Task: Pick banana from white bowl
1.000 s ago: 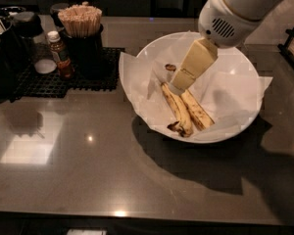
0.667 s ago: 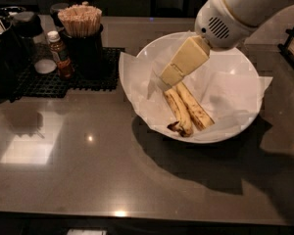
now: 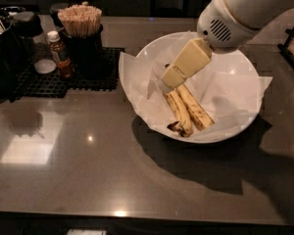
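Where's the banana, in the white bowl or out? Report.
In: the banana lies inside the white bowl, with the gripper at its upper end.

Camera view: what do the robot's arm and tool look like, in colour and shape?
The arm is a thick, rounded white casing with a round patch of dark vent holes near its end. The tool, over the white bowl by the bananas' upper ends, is a blocky cream-yellow piece in two stepped segments. No cables or lettering show.

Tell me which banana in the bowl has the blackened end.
The slimmer banana on the picture's left, beside the speckled banana; its tip toward the camera is black. The claw hovers over their far ends.
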